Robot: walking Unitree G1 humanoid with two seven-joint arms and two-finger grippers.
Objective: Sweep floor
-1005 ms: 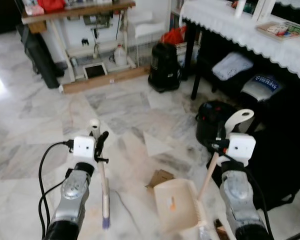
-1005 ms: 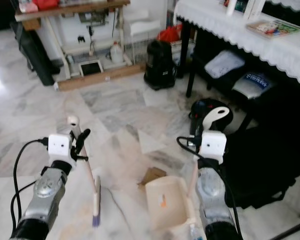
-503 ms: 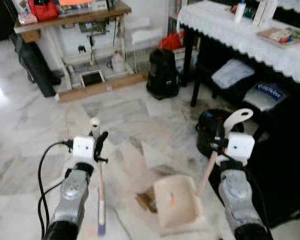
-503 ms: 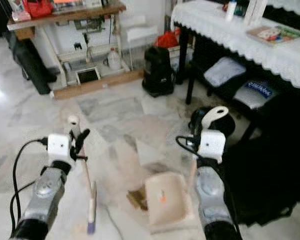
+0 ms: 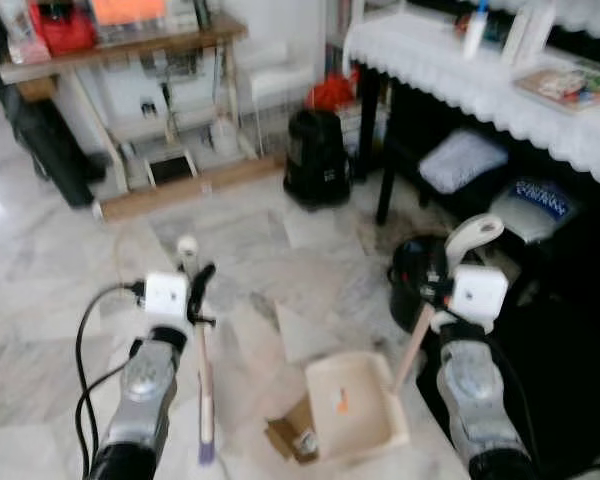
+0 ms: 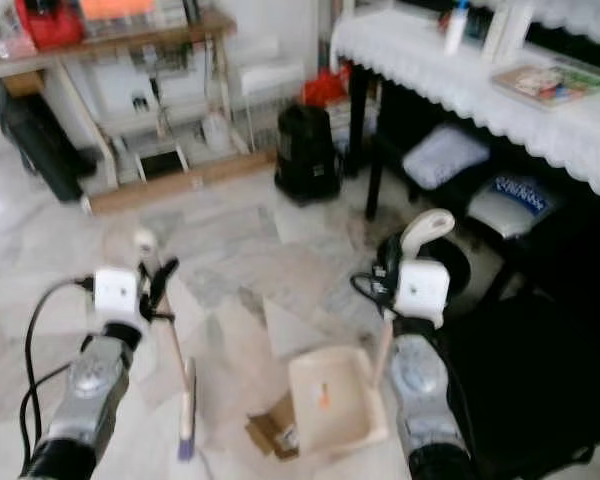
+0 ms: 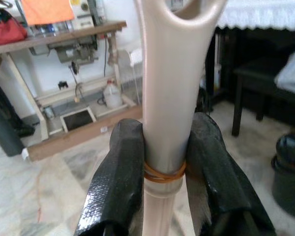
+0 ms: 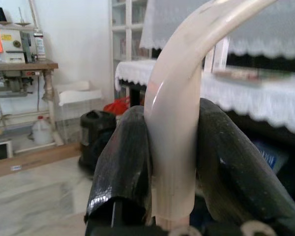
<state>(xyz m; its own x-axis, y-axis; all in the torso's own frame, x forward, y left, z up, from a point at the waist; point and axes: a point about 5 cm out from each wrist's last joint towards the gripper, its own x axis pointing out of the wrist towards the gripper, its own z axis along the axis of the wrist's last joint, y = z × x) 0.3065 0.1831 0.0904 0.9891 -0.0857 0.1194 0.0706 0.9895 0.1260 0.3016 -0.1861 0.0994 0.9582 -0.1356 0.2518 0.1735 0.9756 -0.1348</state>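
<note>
The marble floor (image 5: 70,290) spread pale and mostly bare in front of the robot, with a lace-covered table (image 5: 450,60) on the right and a cluttered wooden bench (image 5: 120,45) at the back. Low between the two arms sat the cream dustpan (image 5: 355,410), its tray flat on the floor with a small orange scrap inside. The right gripper (image 8: 172,147) was clamped tight around the dustpan's curved handle (image 5: 475,235), fingers pressed to either side. The left gripper (image 7: 164,162) was squeezed just as firmly round the broom handle (image 5: 202,370), the bristle end (image 5: 206,455) down at the floor, near the pan but apart from it. A crumpled piece of brown cardboard (image 5: 292,438) lay touching the pan's left edge, not yet inside. I judged the job about midway: some litter was caught, but the cardboard was left.
</note>
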